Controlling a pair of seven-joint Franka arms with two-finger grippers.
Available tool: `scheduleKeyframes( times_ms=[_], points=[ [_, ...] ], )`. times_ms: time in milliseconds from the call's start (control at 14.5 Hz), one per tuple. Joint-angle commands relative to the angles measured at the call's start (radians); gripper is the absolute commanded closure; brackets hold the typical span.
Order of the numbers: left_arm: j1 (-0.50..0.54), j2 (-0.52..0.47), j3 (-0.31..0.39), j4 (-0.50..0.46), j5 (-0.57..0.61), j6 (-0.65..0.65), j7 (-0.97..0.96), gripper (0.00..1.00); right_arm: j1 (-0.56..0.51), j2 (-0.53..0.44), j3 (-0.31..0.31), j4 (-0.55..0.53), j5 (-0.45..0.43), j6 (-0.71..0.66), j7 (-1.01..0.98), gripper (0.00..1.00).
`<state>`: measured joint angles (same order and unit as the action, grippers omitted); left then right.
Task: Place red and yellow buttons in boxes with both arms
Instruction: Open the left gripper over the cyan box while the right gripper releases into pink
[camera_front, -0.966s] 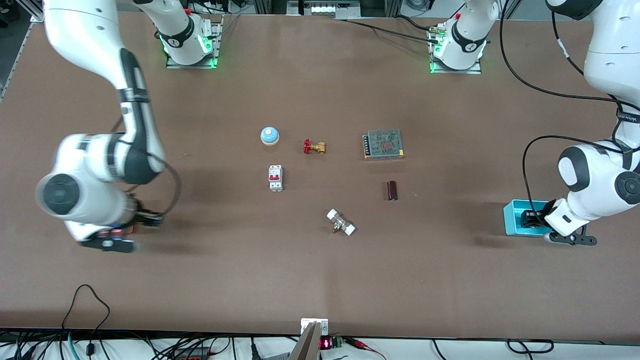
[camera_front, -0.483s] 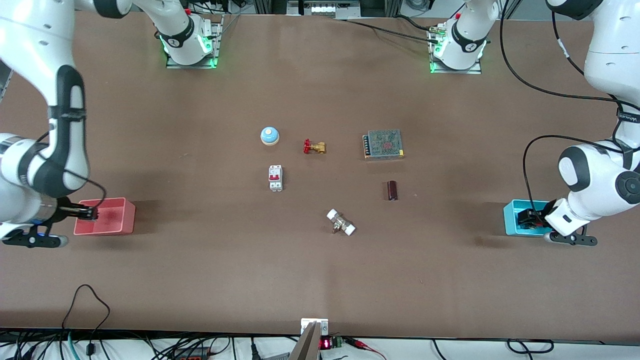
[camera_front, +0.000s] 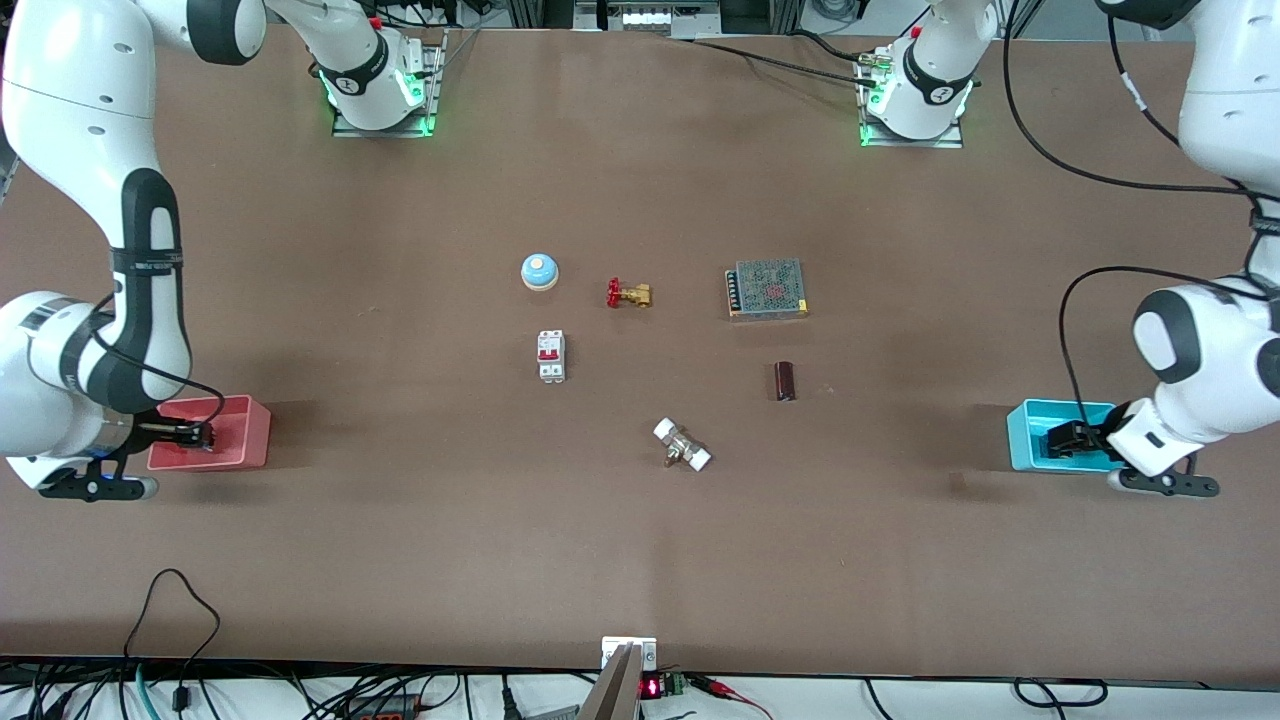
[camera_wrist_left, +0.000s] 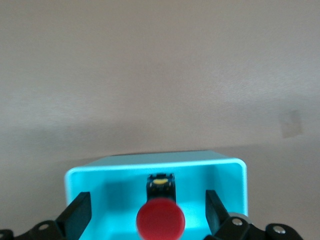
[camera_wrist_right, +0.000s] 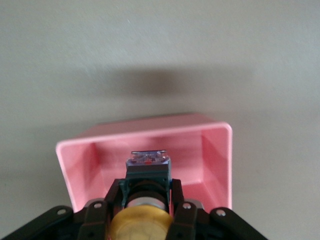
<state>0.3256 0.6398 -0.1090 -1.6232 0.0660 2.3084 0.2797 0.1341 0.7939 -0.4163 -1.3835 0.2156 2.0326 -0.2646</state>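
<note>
My right gripper (camera_front: 200, 436) hangs over the pink-red box (camera_front: 250, 440) at the right arm's end of the table. In the right wrist view it (camera_wrist_right: 146, 187) is shut on the yellow button (camera_wrist_right: 141, 224), held above the open pink-red box (camera_wrist_right: 215, 150). My left gripper (camera_front: 1058, 441) is at the cyan box (camera_front: 1025, 440) at the left arm's end. In the left wrist view it (camera_wrist_left: 146, 200) is open, its fingers (camera_wrist_left: 77, 217) wide apart. The red button (camera_wrist_left: 161, 221) lies in the cyan box (camera_wrist_left: 230, 175) between them, untouched.
Mid-table lie a blue-and-white bell (camera_front: 539, 271), a brass valve with a red handle (camera_front: 628, 294), a white circuit breaker (camera_front: 551, 355), a metal power supply (camera_front: 767, 288), a dark cylinder (camera_front: 785, 380) and a white-ended fitting (camera_front: 682, 445).
My right arm swung out toward its end of the table, uncovering the pink-red box; its gripper now hangs over that box. My left arm shifted slightly toward its own end.
</note>
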Motion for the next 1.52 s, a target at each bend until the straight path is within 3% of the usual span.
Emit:
scheduleKeyframes(
  times_ms=[0,276,552,621,759,828,966,1034,1172,1448],
  points=[
    [0.012,-0.032,-0.02,0.129,0.015,-0.212,0.001,0.0,-0.004,0.021,0.007,0.014,0.021,0.014,-0.01,0.72],
    [0.003,-0.035,-0.027,0.299,0.008,-0.475,-0.017,0.0,-0.004,0.041,0.007,0.011,0.021,0.027,-0.011,0.71],
    [-0.01,-0.136,-0.087,0.321,0.011,-0.642,-0.111,0.0,-0.005,0.054,0.007,0.004,0.022,0.06,-0.015,0.68],
    [-0.01,-0.169,-0.104,0.316,0.009,-0.679,-0.12,0.0,-0.007,0.059,0.008,0.004,0.024,0.064,-0.013,0.56],
    [-0.01,-0.222,-0.13,0.312,0.009,-0.728,-0.131,0.0,-0.005,0.065,0.007,0.004,0.074,0.064,-0.013,0.15],
    [-0.01,-0.245,-0.147,0.309,0.008,-0.753,-0.135,0.0,-0.004,0.061,0.007,0.004,0.08,0.061,-0.013,0.0],
    [-0.028,-0.284,-0.158,0.306,0.008,-0.797,-0.174,0.0,0.005,0.039,0.004,0.007,0.08,0.046,-0.01,0.0],
    [-0.08,-0.304,-0.132,0.306,0.008,-0.816,-0.18,0.0,0.007,0.015,0.002,0.007,0.079,0.022,-0.01,0.0],
    [-0.198,-0.342,-0.014,0.301,0.006,-0.834,-0.192,0.0,0.007,-0.05,-0.006,0.015,0.076,-0.067,-0.01,0.0],
    [-0.325,-0.42,0.155,0.25,-0.067,-0.843,-0.191,0.0,0.007,-0.227,0.004,0.015,0.074,-0.17,-0.011,0.0]
  ],
)
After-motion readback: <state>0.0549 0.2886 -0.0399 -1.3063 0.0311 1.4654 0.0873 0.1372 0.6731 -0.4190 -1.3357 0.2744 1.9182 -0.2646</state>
